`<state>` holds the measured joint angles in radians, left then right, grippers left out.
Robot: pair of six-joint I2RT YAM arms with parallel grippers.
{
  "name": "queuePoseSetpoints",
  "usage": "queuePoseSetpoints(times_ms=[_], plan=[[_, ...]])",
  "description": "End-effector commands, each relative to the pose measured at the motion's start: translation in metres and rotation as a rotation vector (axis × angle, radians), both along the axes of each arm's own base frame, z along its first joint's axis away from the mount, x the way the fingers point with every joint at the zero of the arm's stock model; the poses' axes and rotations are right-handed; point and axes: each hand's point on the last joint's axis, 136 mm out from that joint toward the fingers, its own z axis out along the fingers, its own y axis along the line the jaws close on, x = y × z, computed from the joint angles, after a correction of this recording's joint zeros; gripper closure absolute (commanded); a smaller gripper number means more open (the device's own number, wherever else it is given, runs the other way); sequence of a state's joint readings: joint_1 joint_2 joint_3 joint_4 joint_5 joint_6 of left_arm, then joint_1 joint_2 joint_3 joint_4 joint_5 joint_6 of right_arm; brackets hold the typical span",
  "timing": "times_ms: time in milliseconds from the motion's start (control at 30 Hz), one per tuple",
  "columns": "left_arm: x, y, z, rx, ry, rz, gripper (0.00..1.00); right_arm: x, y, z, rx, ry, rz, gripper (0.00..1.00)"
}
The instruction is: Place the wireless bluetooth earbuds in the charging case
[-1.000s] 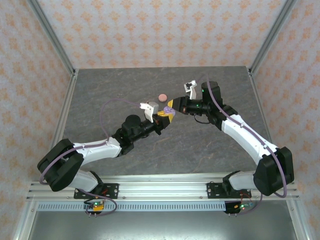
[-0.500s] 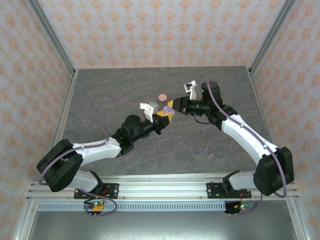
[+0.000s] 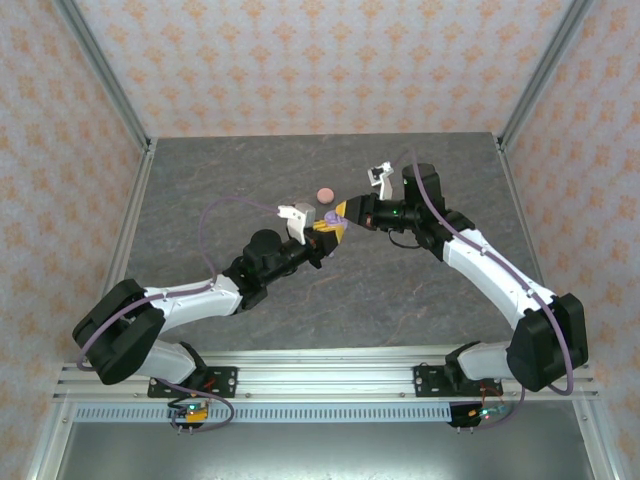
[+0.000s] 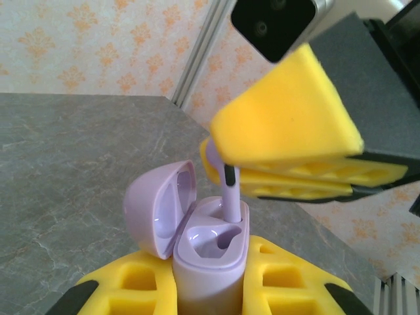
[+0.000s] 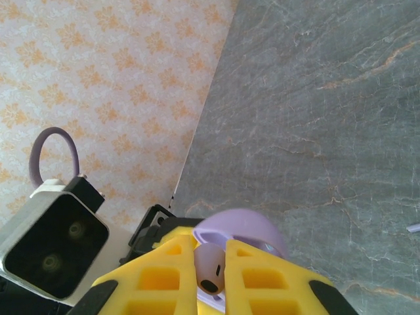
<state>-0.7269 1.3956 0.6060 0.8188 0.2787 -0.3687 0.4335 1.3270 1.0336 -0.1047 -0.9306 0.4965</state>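
While both arms meet over the middle of the bench (image 3: 200, 200), the left claw (image 4: 209, 289) is clamped on a lilac charging case (image 4: 205, 259). It holds the case upright, with the lid (image 4: 159, 205) swung open to one side. Coming in from above, the right claw (image 5: 210, 279) is pinched on a lilac earbud (image 4: 231, 197). The earbud's stem stands in one well of the case, and its head is tucked between the yellow pads (image 4: 289, 118). A small salmon-pink disc (image 3: 323, 193) lies on the bench just beyond the claws, touching neither.
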Motion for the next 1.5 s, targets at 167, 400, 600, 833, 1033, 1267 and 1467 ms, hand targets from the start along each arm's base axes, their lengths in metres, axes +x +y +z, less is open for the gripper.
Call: queuePoseSetpoints(times_ms=[167,400,600,833,1033,1267,1467], plan=[[0.001,0.002,0.037,-0.059,-0.083,0.023,0.94,-0.011,0.006,-0.009,-0.009,0.018,0.048,0.87],[-0.001,0.007,0.042,-0.063,-0.097,0.032,0.94,-0.012,-0.002,-0.021,-0.08,0.023,0.022,0.82],[-0.004,0.007,0.045,-0.057,-0.106,0.025,0.94,-0.012,-0.003,-0.019,-0.092,0.019,0.017,0.74],[-0.006,0.005,0.041,-0.036,-0.098,0.008,0.94,-0.012,-0.005,-0.012,-0.104,0.004,0.014,0.58],[-0.007,0.009,0.03,0.019,-0.079,0.018,0.94,-0.004,-0.019,-0.007,-0.169,-0.036,-0.081,0.49],[-0.016,0.024,0.021,0.103,-0.067,0.04,0.94,0.008,-0.045,-0.009,-0.253,-0.076,-0.24,0.48],[-0.025,0.036,0.013,0.173,-0.057,0.052,0.94,0.012,-0.045,-0.015,-0.264,-0.062,-0.248,0.47]])
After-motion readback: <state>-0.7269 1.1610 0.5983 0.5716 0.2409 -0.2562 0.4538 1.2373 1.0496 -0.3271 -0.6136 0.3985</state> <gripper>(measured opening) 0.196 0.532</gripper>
